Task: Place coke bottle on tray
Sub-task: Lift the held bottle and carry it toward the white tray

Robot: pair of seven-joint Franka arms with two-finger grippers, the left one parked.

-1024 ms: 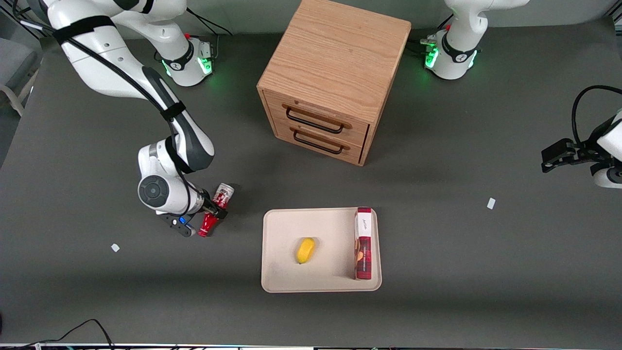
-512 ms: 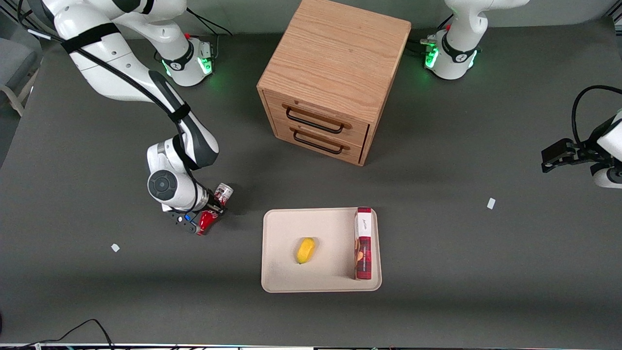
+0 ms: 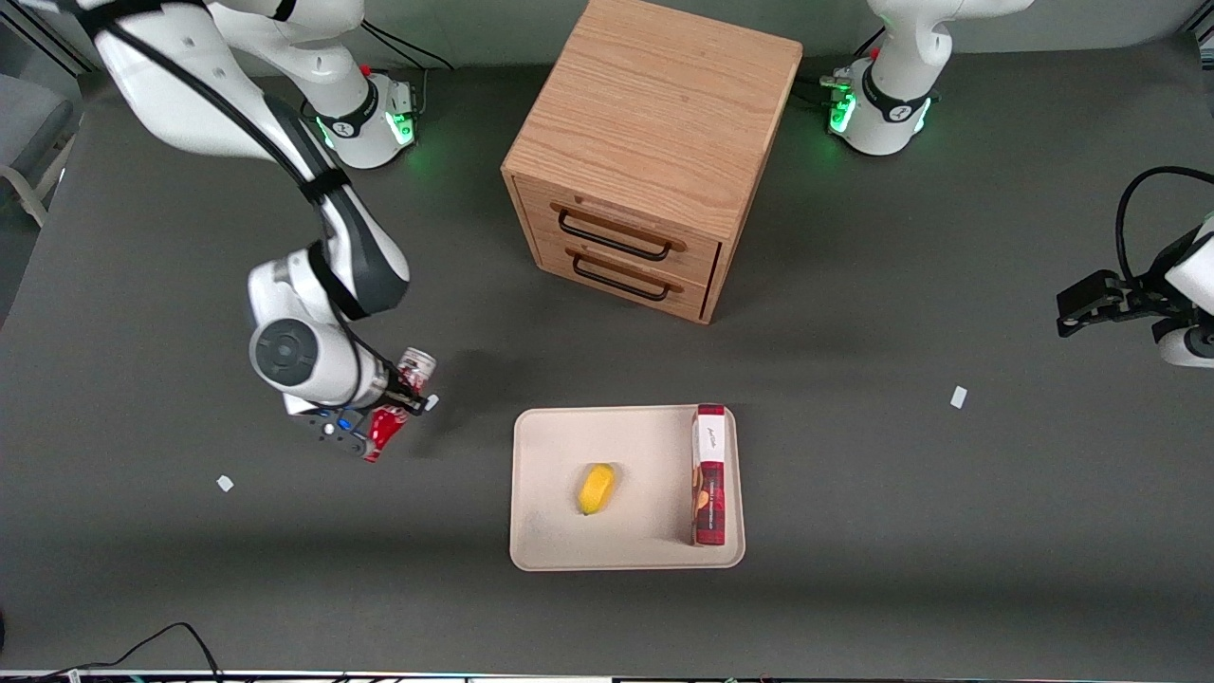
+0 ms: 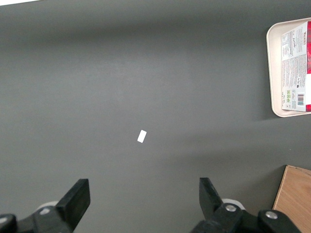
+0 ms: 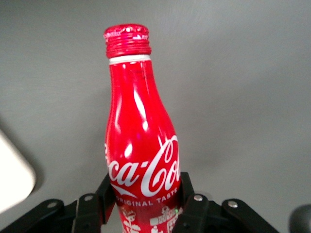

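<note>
My right gripper [image 3: 400, 398] is shut on the coke bottle [image 3: 394, 406], a slim red bottle with white script. It holds the bottle tilted above the dark table, silver base farther from the front camera, red cap nearer. The bottle fills the right wrist view [image 5: 141, 145], with a black finger [image 5: 108, 194] pressed on each side of its lower body. The cream tray [image 3: 555, 493] lies on the table beside the gripper, toward the parked arm's end, with a gap of bare table between them. A corner of the tray shows in the right wrist view [image 5: 12, 179].
On the tray lie a yellow fruit [image 3: 597, 488] and a red-and-white box [image 3: 709, 474] along its edge. A wooden two-drawer cabinet [image 3: 645, 152] stands farther from the front camera than the tray. Small white scraps [image 3: 225, 483] [image 3: 958, 396] lie on the table.
The gripper has lifted the bottle off the table.
</note>
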